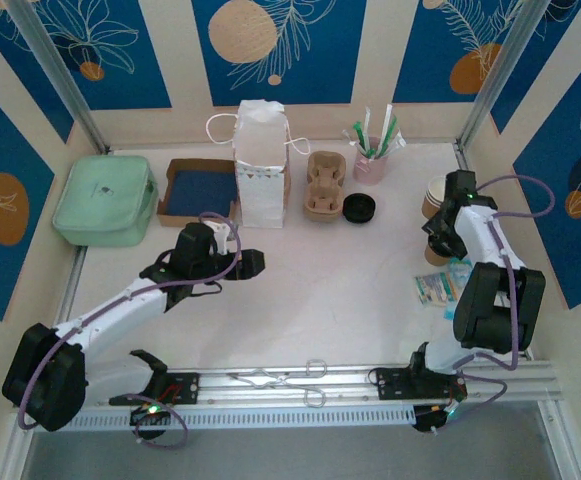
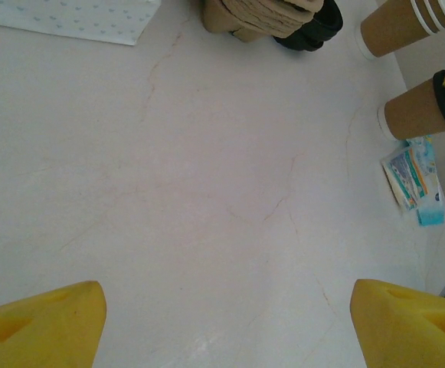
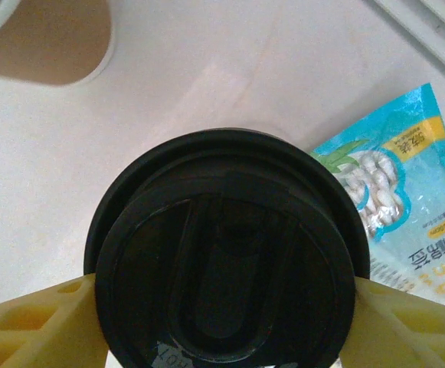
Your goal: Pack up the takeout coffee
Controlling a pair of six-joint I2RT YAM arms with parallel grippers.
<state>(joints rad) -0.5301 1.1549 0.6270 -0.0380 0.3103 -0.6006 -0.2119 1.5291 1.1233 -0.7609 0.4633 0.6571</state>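
Right end effector [image 3: 222, 322] pinched the takeout coffee [image 3: 226, 261] by its lid, just beside the snack packet [image 3: 394, 192] on the counter [image 3: 207, 69], probably for a clean straight lift. Left end effector [image 2: 226, 322] hung spread, well away from that packet.

the table [image 1: 320, 290] was a plain off-white top with faint hairline cracks and scuffs in it, evenly lit, no harsh shadows anywhere. walls [image 1: 170, 50] boxed it in on three sides: cream strips alternating with deep blue panels, printed with white leaf outlines and orange-tan circles. two silver metal posts [image 1: 57, 75] slanted up from the back corners. a ribbed aluminium rail [image 1: 290, 400] ran along the near edge.
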